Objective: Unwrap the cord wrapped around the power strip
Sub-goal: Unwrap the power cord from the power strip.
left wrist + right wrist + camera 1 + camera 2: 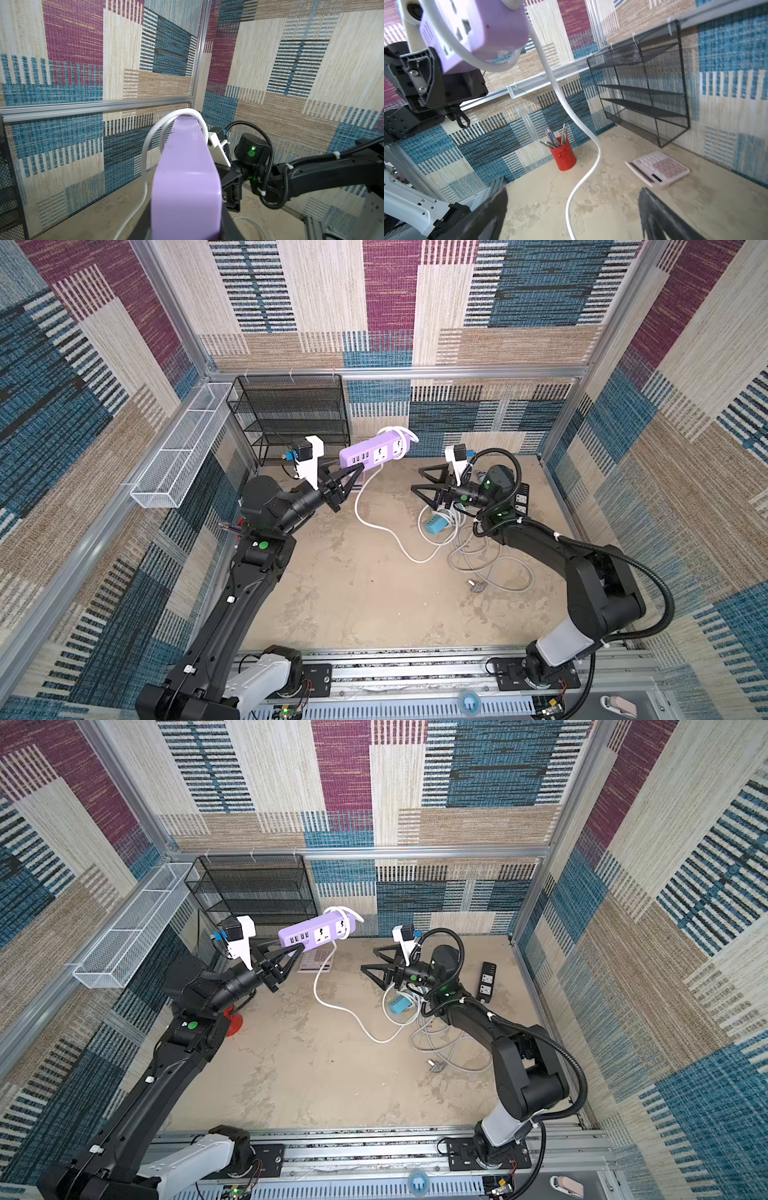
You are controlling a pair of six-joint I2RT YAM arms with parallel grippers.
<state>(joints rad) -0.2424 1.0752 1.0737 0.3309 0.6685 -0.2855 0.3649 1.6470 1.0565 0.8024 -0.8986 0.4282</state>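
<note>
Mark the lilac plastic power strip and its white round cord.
lilac plastic power strip (376, 454): in a top view, socket face.
white round cord (566, 104): right wrist view, hanging stretch.

Lilac power strip (373, 452), white cord (598, 150), red pen cup (564, 155)

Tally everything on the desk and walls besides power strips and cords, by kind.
Mesh organizers: 2 (black shelf, white basket)
Calculator: 1
Red pen cup, pens inside: 1
Total: 4
</note>
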